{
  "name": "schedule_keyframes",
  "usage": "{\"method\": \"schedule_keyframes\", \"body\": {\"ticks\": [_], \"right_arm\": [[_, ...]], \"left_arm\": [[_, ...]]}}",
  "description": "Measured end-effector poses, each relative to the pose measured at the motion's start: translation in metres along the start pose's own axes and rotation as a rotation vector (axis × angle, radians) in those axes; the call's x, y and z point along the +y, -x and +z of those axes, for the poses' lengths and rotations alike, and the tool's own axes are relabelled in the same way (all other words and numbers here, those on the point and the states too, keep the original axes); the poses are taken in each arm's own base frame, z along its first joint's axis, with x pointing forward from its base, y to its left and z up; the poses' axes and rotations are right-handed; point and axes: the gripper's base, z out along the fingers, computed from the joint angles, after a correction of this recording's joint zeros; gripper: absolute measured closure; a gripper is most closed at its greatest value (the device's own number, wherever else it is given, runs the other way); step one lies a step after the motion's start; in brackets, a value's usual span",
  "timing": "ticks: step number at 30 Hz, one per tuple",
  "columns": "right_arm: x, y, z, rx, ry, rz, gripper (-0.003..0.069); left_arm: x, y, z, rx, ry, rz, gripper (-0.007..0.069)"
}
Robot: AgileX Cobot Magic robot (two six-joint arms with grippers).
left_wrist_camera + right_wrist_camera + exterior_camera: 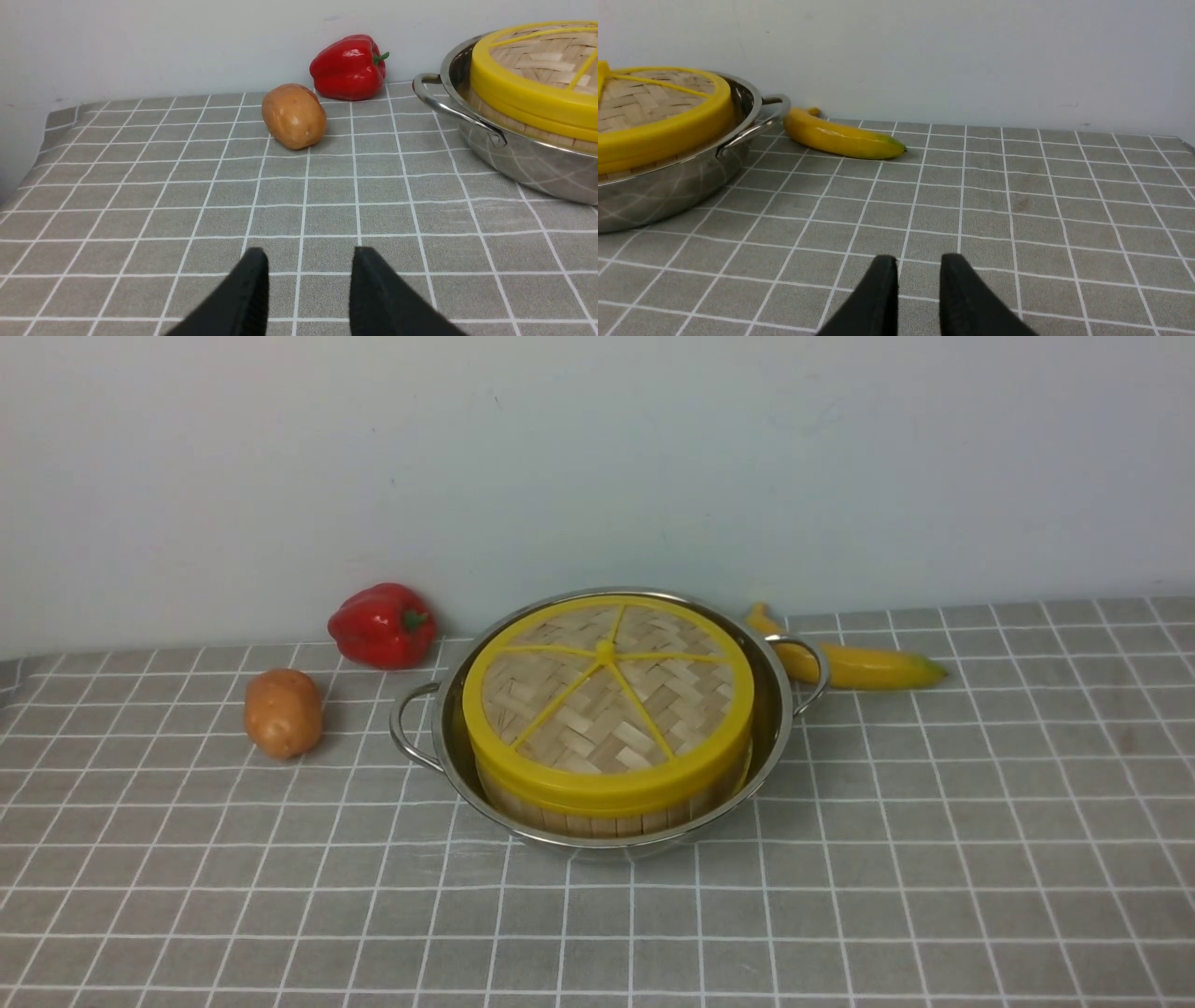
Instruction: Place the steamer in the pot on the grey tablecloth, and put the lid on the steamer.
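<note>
On the grey tablecloth (840, 859), near its middle, the pot (448, 728) already holds the steamer (597, 817), whose slatted wall shows just below the lid (607, 700); the lid sits flat on the steamer's rim, yellow spokes up, looking level and centred from the front. Both placements seem done, so the step in hand is, by my judgement, the closing one: arms clear and nothing left to carry. Outward from the pot, a potato (283, 712) and a red pepper (383, 625) lie to its left, a banana (859, 663) just behind its right handle, none touching the steamer. The left gripper (308, 280) hangs over bare cloth with its jaws apart and empty; the right gripper (917, 284) likewise, with a narrower gap and nothing between. The next move calls only for staying clear of the pot's handles.
</note>
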Motion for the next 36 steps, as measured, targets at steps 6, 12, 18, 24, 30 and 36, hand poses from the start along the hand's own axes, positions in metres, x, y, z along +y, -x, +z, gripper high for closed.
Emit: {"method": "schedule_keyframes", "body": {"ticks": [6,12,18,24,30,36], "right_arm": [[0.0000,0.0000,0.0000,0.000,0.000,0.000,0.0476],[0.0000,0.0000,0.0000,0.000,0.000,0.000,0.0466],[0.0000,0.0000,0.0000,0.000,0.000,0.000,0.0440],[0.0000,0.0000,0.0000,0.000,0.000,0.000,0.0421],[0.0000,0.0000,0.0000,0.000,0.000,0.000,0.0419],[0.0000,0.0000,0.0000,0.000,0.000,0.000,0.0419]], "left_arm": [[0.0000,0.0000,0.0000,0.000,0.000,0.000,0.0382],[0.0000,0.0000,0.0000,0.000,0.000,0.000,0.0382],[-0.0003,0.0000,0.0000,0.000,-0.005,0.001,0.0382],[-0.0005,0.0000,0.0000,0.000,-0.008,0.002,0.0382],[-0.0005,0.0000,0.0000,0.000,-0.008,0.002,0.0382],[-0.0005,0.0000,0.0000,0.000,-0.008,0.002,0.0382]]}}
